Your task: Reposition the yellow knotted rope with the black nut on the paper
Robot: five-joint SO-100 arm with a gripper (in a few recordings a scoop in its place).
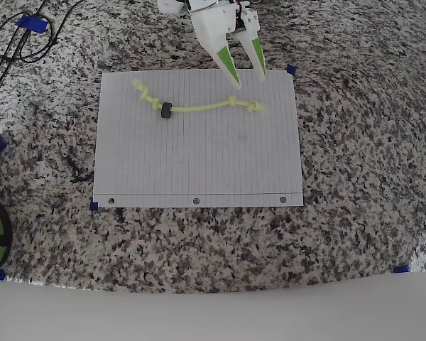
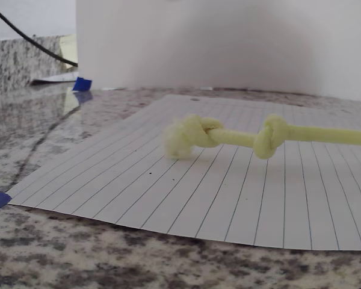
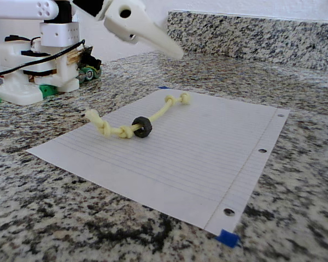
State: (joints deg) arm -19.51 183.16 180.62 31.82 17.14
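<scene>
Gripper [image 1: 248, 78] is parted, empty, above the paper's [image 1: 199, 163] far edge. I see the yellow knotted rope [image 1: 199, 108], fuzzy and curved, lying on the lined sheet, black nut [image 1: 166, 110] beside one knot.

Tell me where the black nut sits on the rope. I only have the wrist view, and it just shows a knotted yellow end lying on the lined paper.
Observer: The black nut sits on the yellow knotted rope near its other end, beside the left knot in the overhead view.
Operator: Is the gripper open?
Observer: Yes, the gripper is open, with its fingers apart over the top edge of the paper.
Operator: Is it touching the rope?
Observer: No. In the fixed view it hangs clear above the rope's knotted end.
</scene>
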